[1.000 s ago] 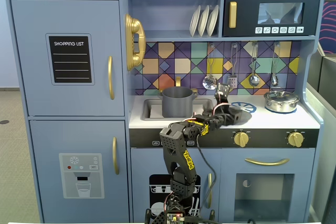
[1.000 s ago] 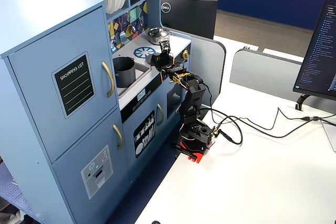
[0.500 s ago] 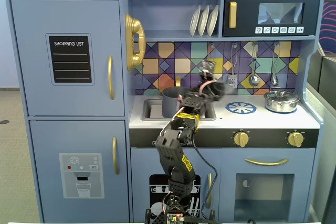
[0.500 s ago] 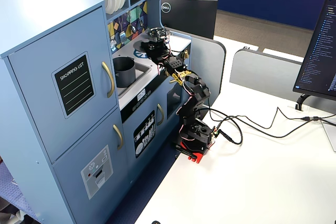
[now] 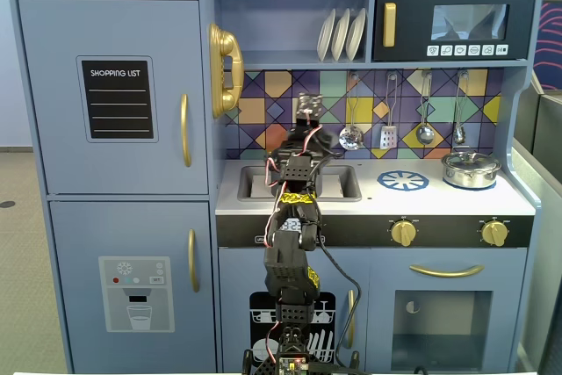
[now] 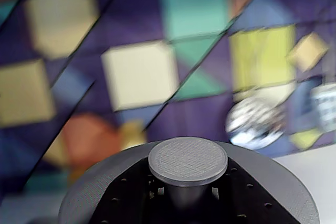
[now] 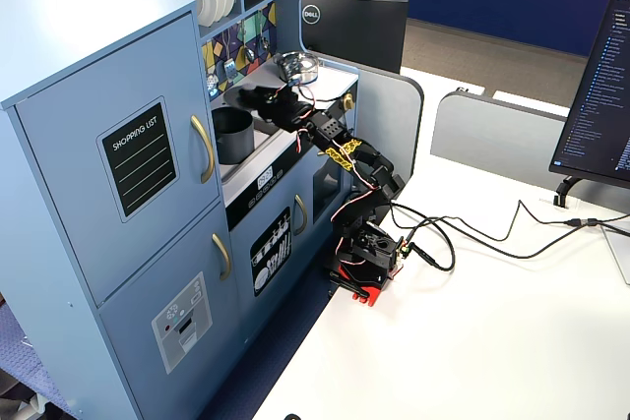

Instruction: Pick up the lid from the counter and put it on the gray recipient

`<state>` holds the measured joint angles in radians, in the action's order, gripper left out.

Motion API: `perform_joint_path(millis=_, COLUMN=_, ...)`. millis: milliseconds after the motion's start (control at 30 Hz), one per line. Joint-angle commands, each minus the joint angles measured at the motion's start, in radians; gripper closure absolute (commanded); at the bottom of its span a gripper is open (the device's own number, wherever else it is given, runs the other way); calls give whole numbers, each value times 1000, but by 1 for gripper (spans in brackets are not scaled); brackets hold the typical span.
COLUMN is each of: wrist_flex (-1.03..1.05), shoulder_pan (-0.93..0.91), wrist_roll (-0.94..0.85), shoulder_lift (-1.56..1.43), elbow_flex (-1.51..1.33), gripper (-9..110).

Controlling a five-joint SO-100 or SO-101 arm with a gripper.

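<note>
While the lid point(image 6: 189, 192) is carried clear of the table point(image 7: 340, 76), the pot point(image 7: 233, 134) lies beside and below it.

In the wrist view the lid fills the lower frame, flat face up, its round knob point(image 6: 188, 161) at centre with the backsplash tiles beyond; the fingers themselves show there at the bottom, on both sides of the knob, and the lid hanging fixed under the camera suggests they are closed on it. In the fixed view from the side, the lid point(image 7: 258, 97) sits level at the arm's tip, raised, with the open pot standing in the sink recess toward the fridge side. The lid's axis appears near vertical. Judged next: translate toward the pot until centred over the rim, then lower.
</note>
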<state>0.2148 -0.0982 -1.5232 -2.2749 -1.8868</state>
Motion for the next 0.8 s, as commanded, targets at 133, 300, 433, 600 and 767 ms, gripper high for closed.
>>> perform_joint_path(millis=133, wrist_flex=-52, shoulder_pan=71, wrist_roll=-46, shoulder_lift=-41, elbow_flex=-29, gripper=102)
perform_joint_path(millis=300, wrist_flex=-95, shoulder_pan=87, wrist_roll=-71, shoulder_lift=-6, elbow_flex=-38, gripper=102)
perform_joint_path(millis=433, wrist_flex=-140, shoulder_pan=84, wrist_roll=-81, shoulder_lift=38, elbow_flex=-35, gripper=102)
perform_joint_path(millis=600, wrist_flex=-167, shoulder_pan=77, wrist_roll=-81, shoulder_lift=77, elbow_flex=-37, gripper=102)
perform_joint_path(millis=767, wrist_flex=-193, shoulder_pan=67, wrist_roll=-72, shoulder_lift=114, elbow_flex=-37, gripper=102)
